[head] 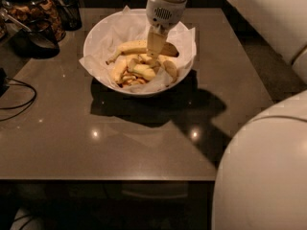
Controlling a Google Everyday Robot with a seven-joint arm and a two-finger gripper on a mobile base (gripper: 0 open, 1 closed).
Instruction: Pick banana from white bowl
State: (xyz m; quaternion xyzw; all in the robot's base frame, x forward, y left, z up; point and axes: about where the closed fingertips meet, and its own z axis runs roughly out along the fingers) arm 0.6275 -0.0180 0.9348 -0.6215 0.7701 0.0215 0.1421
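Camera view: claw [154, 47] (grip unclear) over banana [132, 47], inside white bowl [144, 91] rim

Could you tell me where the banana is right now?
In the camera view, the banana lies across the far half of the white bowl, behind the banana pieces, with the gripper over its middle; whether it grips the banana is unclear.

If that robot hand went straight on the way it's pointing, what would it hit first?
If it's holding the banana, probably the banana pieces, lying right under it inside the white bowl; the grip is unclear and depth is hard to judge.
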